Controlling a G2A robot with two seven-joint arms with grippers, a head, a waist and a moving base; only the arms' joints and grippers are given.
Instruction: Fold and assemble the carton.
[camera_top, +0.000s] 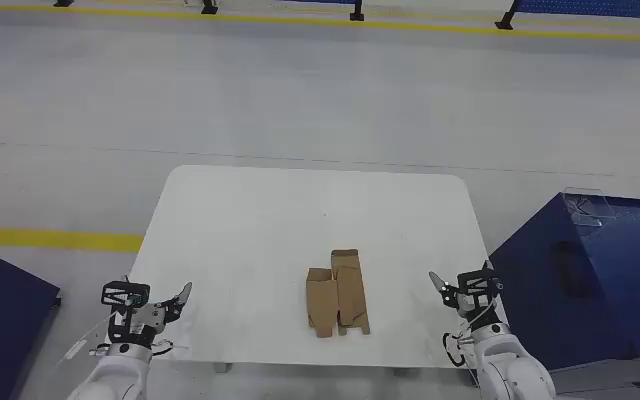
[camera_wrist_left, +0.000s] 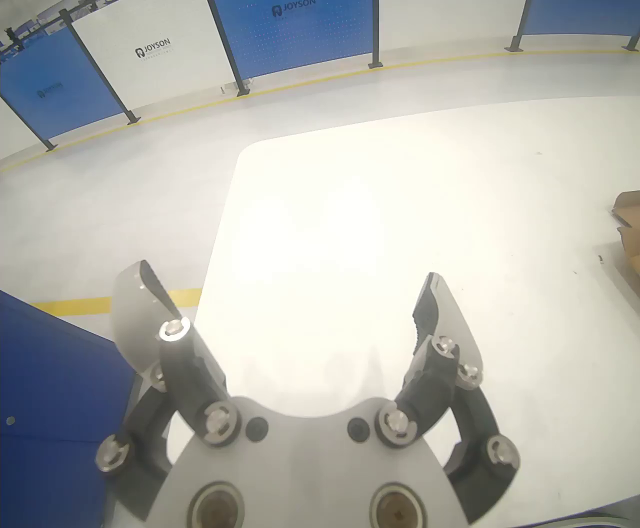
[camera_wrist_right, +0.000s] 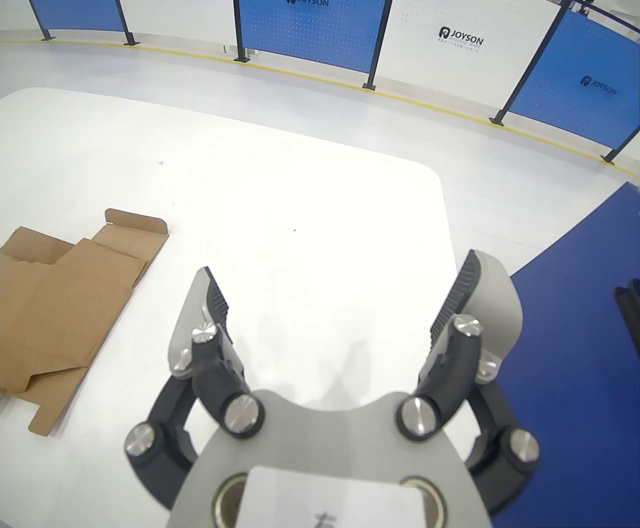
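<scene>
White tabletop: carton flat near front edge, folding not begun. Wide open, empty: left end effector, right end effector. You'd next grip a flap.

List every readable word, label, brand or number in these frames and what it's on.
Carton: no print visible.
Table: none.
White wall panel: a logo and brand wordmark; the smaller line beneath is too small to read.
Blue wall panel: the same mark, fainter.
White label at the base of the right pincer: one character, cut off by the frame edge, unreadable.
</scene>
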